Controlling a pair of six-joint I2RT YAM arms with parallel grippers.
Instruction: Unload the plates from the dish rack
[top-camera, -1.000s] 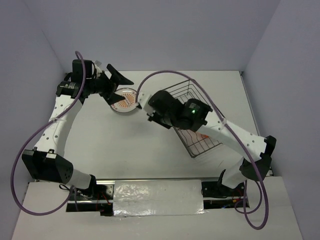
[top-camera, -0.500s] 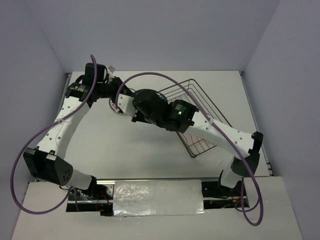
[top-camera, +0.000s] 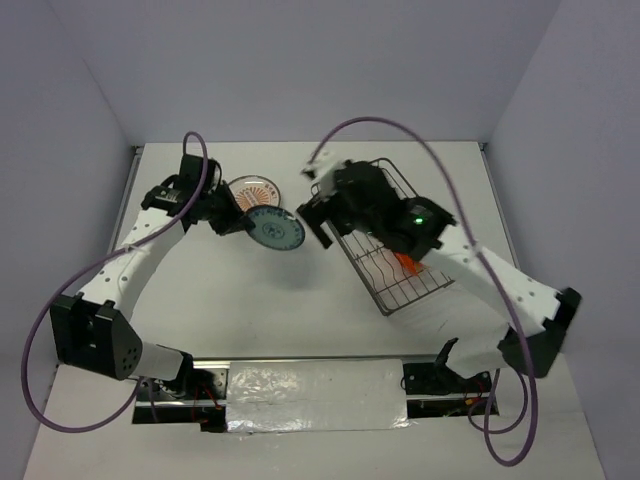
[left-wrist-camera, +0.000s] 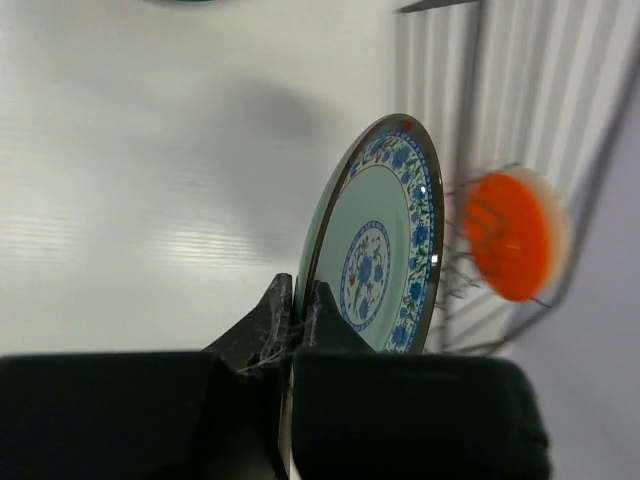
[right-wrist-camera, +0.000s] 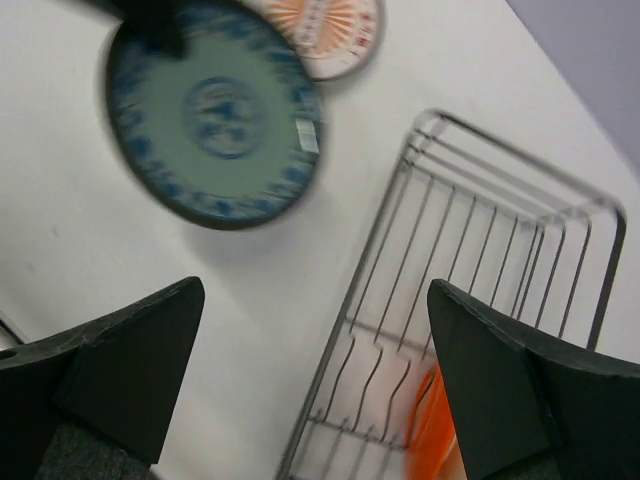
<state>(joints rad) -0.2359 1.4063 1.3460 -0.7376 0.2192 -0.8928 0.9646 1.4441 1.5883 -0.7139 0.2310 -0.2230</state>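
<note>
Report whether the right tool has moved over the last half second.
Yes. Seen from above, the right tool has drawn back rightward, from well left of the dish rack to beside its left side.

Shows the left claw (left-wrist-camera: 297, 305) pinched tight on the near rim of a teal-patterned plate (left-wrist-camera: 378, 250), dark fingers (left-wrist-camera: 262, 330) pressed against either face. Presents that plate almost edge-on and tilted, pale green face turned to the right, with a blue flower border and a blue medallion at centre. Sets it against the white worktop (left-wrist-camera: 150, 180), soft shadow just behind. Takes in, further right, the grey wires of the dish rack (left-wrist-camera: 500, 90) and a blurred orange plate (left-wrist-camera: 510, 250) among them.
</note>
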